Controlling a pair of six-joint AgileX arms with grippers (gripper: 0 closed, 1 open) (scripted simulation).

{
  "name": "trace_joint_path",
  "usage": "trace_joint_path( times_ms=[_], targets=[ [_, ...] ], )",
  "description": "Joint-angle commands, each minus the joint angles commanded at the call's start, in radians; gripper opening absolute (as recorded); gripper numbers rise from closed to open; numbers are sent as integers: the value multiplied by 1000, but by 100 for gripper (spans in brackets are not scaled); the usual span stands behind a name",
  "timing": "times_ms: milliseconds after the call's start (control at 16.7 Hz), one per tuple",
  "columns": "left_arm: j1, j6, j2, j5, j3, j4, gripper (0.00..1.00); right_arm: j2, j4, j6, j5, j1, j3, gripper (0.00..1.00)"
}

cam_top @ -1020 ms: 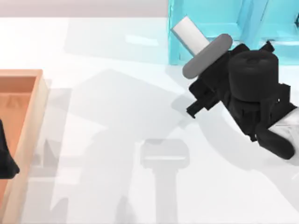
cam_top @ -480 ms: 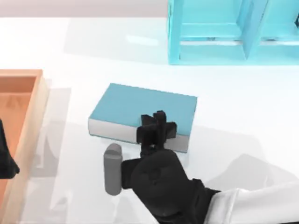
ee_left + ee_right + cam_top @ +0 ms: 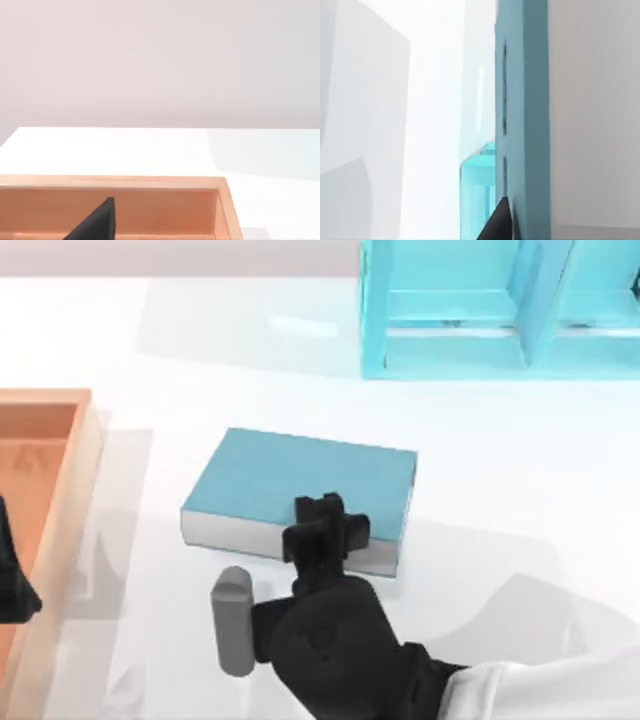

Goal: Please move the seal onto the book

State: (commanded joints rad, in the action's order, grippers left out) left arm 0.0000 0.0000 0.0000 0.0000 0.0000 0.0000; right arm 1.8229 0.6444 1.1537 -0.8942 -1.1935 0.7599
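The teal-blue book (image 3: pixel 290 480) is held level above the middle of the table, its white page edges facing the front. My right gripper (image 3: pixel 325 530) grips the book's front edge, toward its right corner, reaching in from the front right. The seal is hidden. A dark fingertip (image 3: pixel 501 222) shows in the right wrist view. My left gripper (image 3: pixel 12 585) stays parked at the far left, over the wooden tray.
An open wooden tray (image 3: pixel 60 480) stands at the left edge, its rim (image 3: pixel 150 182) also in the left wrist view. A light cyan shelf unit (image 3: pixel 450 350) stands at the back right, its frame (image 3: pixel 522 100) also in the right wrist view. A grey cylinder (image 3: pixel 233 620) sticks out beside my right wrist.
One second ago my right arm was at the back right by the shelf. It now stands at the front holding the book. In the last half second gripper and book shifted slightly left.
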Motion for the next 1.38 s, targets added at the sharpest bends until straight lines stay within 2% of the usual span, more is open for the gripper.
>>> trace_joint_path(
  times_ms=[420,840,1080,1380],
  targets=[
    [0,0,0,0,0,0,100,1,-3,-5,-9,-6,-5,0],
    [0,0,0,0,0,0,100,102,125,-5,-10,-7,-33,0],
    [0,0,0,0,0,0,100,106,130,-6,-10,-6,-34,0],
    [0,0,0,0,0,0,100,106,130,-6,-10,-6,-34,38]
  ],
)
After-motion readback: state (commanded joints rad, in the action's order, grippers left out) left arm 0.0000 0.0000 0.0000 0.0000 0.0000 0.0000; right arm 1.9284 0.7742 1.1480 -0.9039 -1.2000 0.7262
